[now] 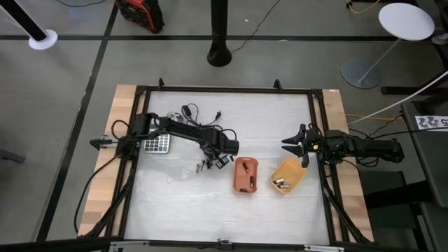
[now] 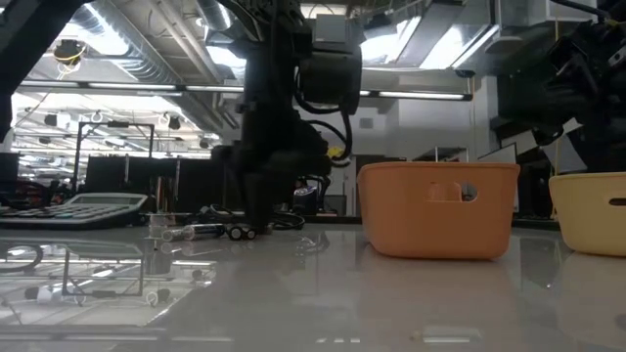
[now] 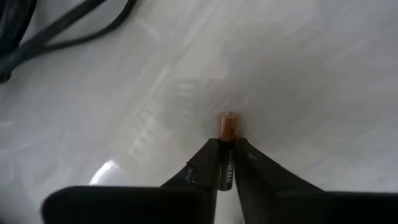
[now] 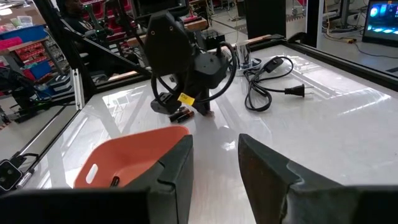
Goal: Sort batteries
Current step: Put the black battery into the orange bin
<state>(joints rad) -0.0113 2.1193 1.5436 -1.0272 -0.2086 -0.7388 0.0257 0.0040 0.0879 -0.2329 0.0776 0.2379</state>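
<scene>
My left gripper (image 1: 207, 162) is low over the table's middle, left of the orange tray (image 1: 245, 175), and is shut on a slim battery (image 3: 228, 124) with a black body and a copper-coloured end. A few more batteries (image 1: 200, 168) lie on the table beside it; they also show in the low view (image 2: 210, 232). The yellow tray (image 1: 287, 175) holds batteries (image 1: 281, 184) in its near end. My right gripper (image 1: 292, 145) is open and empty, just beyond the yellow tray's far side. My left gripper pinches the battery's black body (image 3: 225, 167) between its two fingers (image 3: 205, 163). The battery lies along the fingers and its copper-coloured end (image 3: 228, 123) sticks out past the fingertips. The fingers point down at the table; whether the battery is clear of it I cannot tell.
A grey calculator (image 1: 157, 145) lies at the left, under the left arm. A black coiled cable with a plug (image 1: 198, 115) lies at the far left; it also shows in the right wrist view (image 4: 267, 81). Bare tabletop lies toward the near edge.
</scene>
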